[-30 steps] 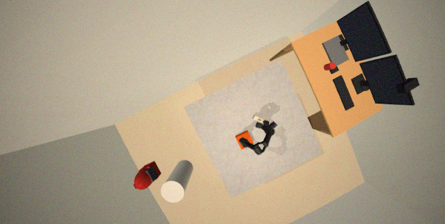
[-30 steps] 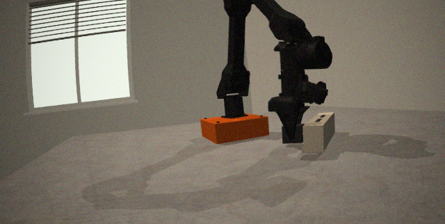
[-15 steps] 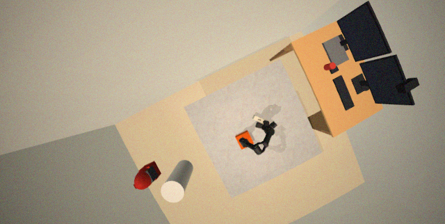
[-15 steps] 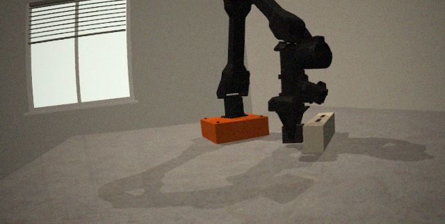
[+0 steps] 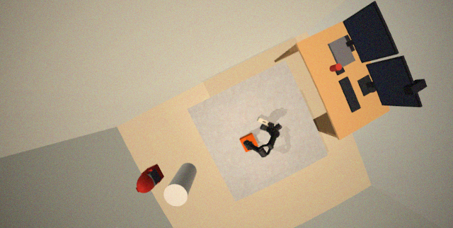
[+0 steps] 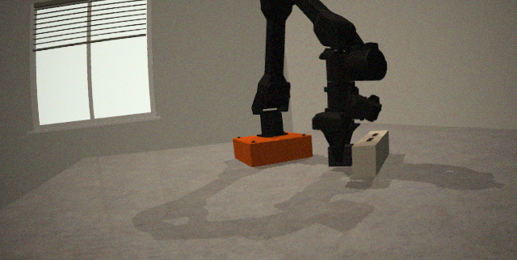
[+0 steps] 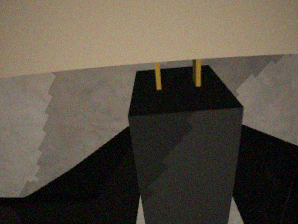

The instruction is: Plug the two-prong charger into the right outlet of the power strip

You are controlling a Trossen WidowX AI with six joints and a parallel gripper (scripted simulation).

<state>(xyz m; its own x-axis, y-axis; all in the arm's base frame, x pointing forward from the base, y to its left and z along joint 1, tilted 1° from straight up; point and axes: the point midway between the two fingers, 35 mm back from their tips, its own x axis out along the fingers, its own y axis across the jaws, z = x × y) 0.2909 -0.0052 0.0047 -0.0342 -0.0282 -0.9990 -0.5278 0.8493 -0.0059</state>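
The dark charger (image 7: 185, 145) stands between my fingers in the wrist view, its two brass prongs (image 7: 198, 75) pointing at the power strip. My gripper (image 5: 265, 127) (image 6: 340, 157) (image 7: 177, 130) is shut on it, low beside the strip. The beige power strip (image 5: 260, 119) (image 6: 364, 161) (image 7: 145, 30) fills the top of the wrist view and shows dark marks on its top in the exterior view. The prongs run up to the strip's edge; their far ends are hidden, so how they meet an outlet cannot be told. A strip of grey mat shows between charger face and strip edge.
The arm's base stands on an orange block (image 5: 252, 138) (image 6: 281, 151) on the grey mat (image 5: 226, 164) (image 6: 81, 220). A desk (image 5: 318, 65) with two monitors stands at the right in the top view; a white-topped cylinder (image 5: 175, 195) and a red object (image 5: 145, 182) are lower left.
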